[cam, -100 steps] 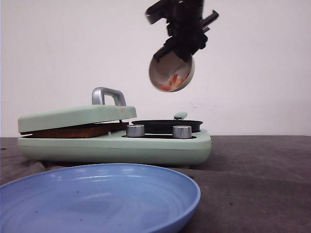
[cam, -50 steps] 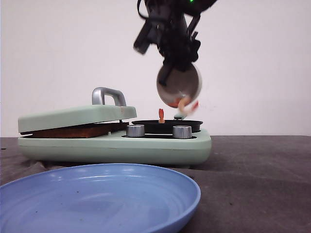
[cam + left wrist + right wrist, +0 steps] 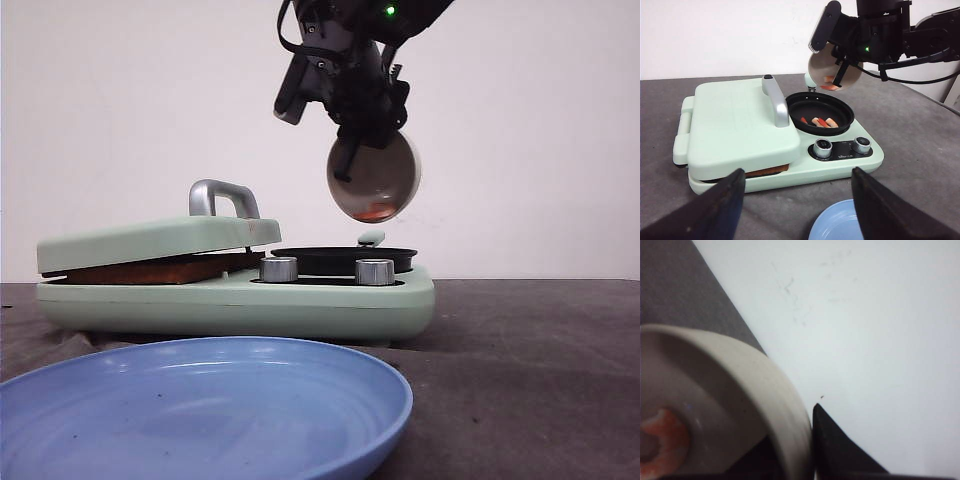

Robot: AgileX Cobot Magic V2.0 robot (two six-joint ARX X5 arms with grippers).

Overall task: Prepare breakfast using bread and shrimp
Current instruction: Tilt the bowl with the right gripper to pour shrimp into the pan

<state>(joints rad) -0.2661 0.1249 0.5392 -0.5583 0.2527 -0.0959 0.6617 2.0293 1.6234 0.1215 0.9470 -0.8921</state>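
My right gripper [image 3: 360, 130] is shut on the rim of a beige bowl [image 3: 373, 180] and holds it tipped steeply over the black pan [image 3: 820, 112] of the mint-green breakfast maker [image 3: 330, 305]. Several orange-pink shrimp [image 3: 819, 121] lie in the pan. One shrimp [image 3: 660, 440] still clings inside the bowl [image 3: 740, 390]. The brown edge of the bread [image 3: 767, 172] shows under the shut lid [image 3: 735, 125], and in the front view the bread [image 3: 150, 270] shows there too. My left gripper [image 3: 797, 200] is open and empty, in front of the maker.
A blue plate [image 3: 200, 410] lies on the dark table in front of the maker, below my left gripper. Two silver knobs [image 3: 278, 269] sit on the maker's front. A grey handle [image 3: 222, 195] stands up from the lid. A white wall is behind.
The bowl has swung over the pan and tipped further. Shrimp have dropped out of it into the pan. The left gripper has not moved.
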